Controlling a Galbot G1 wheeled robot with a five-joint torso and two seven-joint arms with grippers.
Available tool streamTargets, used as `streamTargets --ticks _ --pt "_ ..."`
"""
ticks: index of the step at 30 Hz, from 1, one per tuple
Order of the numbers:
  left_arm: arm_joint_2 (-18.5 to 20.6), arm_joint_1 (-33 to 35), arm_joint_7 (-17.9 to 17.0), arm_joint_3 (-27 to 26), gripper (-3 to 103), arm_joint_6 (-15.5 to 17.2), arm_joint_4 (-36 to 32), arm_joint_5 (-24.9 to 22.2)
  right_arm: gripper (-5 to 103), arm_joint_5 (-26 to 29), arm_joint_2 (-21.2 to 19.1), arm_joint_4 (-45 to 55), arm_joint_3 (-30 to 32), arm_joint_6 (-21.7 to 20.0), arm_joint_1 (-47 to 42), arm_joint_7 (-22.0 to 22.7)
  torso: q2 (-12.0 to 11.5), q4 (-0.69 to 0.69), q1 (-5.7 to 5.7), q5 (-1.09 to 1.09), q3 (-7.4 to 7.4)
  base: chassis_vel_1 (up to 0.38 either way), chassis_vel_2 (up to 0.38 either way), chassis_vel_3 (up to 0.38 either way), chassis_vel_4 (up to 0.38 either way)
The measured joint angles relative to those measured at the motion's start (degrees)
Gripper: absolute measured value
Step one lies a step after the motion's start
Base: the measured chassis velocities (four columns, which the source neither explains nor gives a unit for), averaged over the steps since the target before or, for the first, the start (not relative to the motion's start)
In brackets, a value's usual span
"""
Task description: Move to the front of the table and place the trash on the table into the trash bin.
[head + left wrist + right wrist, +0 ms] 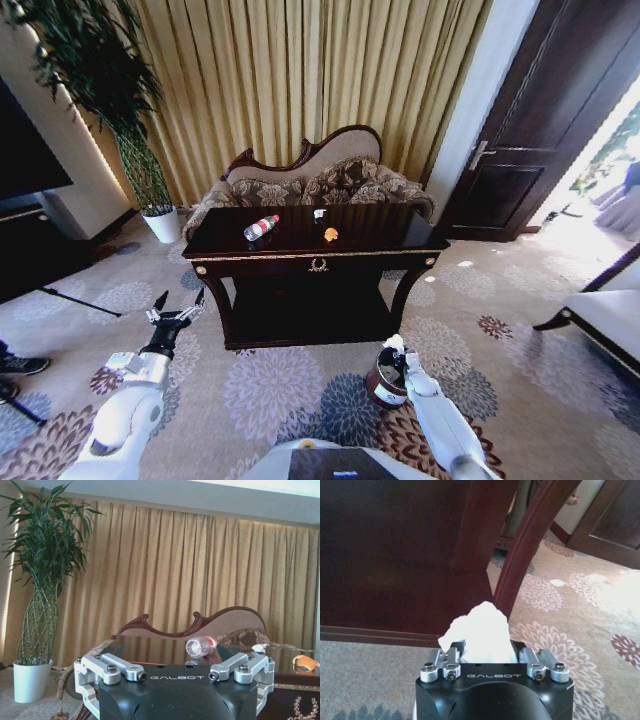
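Left claw point(178, 300): raised over the carpet short of the counter's point(300, 258) left front corner, prongs spread apart and holding nothing. Its wrist view looks level across the counter top, so I judge it is held at about top height, ready to reach in over the front edge.

Counter: dark and glossy, set directly before the sofa point(310, 180), with a potted plant point(145, 160) beyond its left end. Remaining trash on the top, in order from the left end: a clear bottle point(261, 227) with red cap lying on its side left of centre; a small white scrap point(319, 213) behind centre, toward the sofa; an orange scrap point(331, 234) just right of centre. All three sit well back from the front edge and apart from one another, so each allows a separate pick.

Trash bin point(383, 378): standing on the carpet in front of the counter, toward its right leg. The floor between bin and counter is open.

Right claw point(394, 347): lowered directly above the bin's rim, opening to release a crumpled white paper wad point(482, 635). The wrist view shows the wad bulging out between the prongs, with the counter's lower shelf point(395, 590) and curved right leg point(530, 545) close ahead. I judge this is the release position. The leg is the nearest obstruction when the arm lifts away.
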Motion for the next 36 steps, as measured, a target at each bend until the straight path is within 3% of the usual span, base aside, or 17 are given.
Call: streamTargets --ticks 14,36 --pt "-0.18 0.19 0.45 0.19 100 -1.14 0.43 -0.13 98 0.15 -0.60 2.92 0.50 -0.15 -2.38 0.92 0.00 0.00 0.00 0.00 0.00 0.000 0.000 0.000 0.000" --pt "-0.25 0.54 0.54 -0.31 100 -1.63 0.03 -0.30 100 0.54 0.45 4.04 0.19 -0.16 -1.98 2.40 0.00 0.00 0.00 0.00 0.00 0.000 0.000 0.000 0.000"
